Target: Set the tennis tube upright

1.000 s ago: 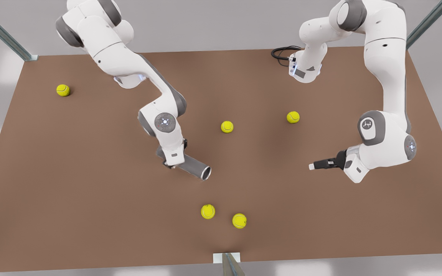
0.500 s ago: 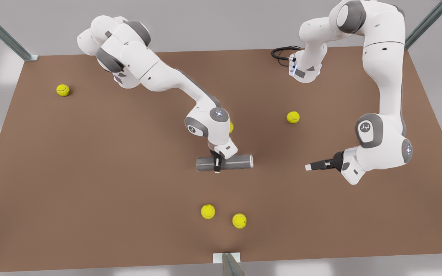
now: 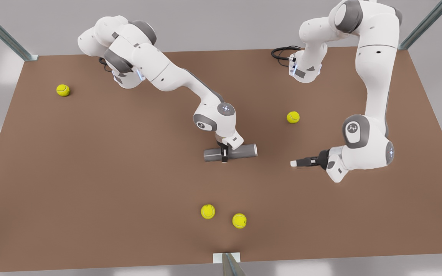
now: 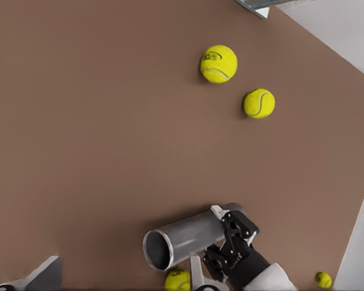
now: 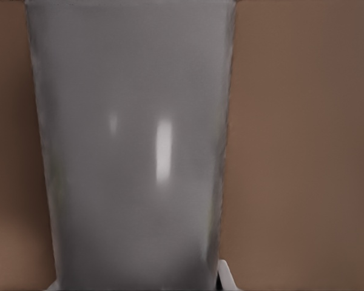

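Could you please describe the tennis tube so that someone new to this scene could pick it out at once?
Start at the brown table and go to its middle, where the right gripper is shut on the tennis tube, held lying level. The left gripper waits nearby. Unlike the round yellow tennis balls around it, it is a long, plain grey, hollow cylinder.

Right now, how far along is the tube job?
Done: the right gripper is clamped on the tennis tube near its middle. In hand: the tube lies level, low over the table; whether it touches is unclear. Left: tip it onto one end and release. The left gripper waits off the tube's end on the front view's right.
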You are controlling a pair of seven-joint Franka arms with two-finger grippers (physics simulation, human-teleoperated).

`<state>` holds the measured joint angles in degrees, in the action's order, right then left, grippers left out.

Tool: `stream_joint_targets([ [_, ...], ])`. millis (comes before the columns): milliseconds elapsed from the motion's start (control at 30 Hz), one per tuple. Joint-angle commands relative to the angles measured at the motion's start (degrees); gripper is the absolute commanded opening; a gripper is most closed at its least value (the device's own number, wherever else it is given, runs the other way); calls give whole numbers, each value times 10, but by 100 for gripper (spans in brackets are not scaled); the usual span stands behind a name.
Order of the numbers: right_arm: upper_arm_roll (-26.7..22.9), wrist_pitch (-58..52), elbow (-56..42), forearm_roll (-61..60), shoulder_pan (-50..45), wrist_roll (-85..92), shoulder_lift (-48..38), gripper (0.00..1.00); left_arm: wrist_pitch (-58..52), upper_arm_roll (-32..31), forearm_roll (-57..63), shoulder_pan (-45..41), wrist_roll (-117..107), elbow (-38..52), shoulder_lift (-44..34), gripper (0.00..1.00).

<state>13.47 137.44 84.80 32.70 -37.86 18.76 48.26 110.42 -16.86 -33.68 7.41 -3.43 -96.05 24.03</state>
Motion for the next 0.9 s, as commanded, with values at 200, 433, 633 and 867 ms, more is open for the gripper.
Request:
stream_joint_targets([
  [200,7,-8,28,-5,9,-19,-65,100,44,-64,-161,62,75,-152,-68,100],
  [433,175,-232,85,-190,379,-15,-377,100,143,-97,-226,60,144,-144,14,100],
  [633,140,-364,25,-194,565,-243,-361,100,162,-100,-263,17,198,-143,51,100],
  [867,-177,-417,27,-294,345,-139,-430,100,183,-100,-278,19,298,-126,117,100],
])
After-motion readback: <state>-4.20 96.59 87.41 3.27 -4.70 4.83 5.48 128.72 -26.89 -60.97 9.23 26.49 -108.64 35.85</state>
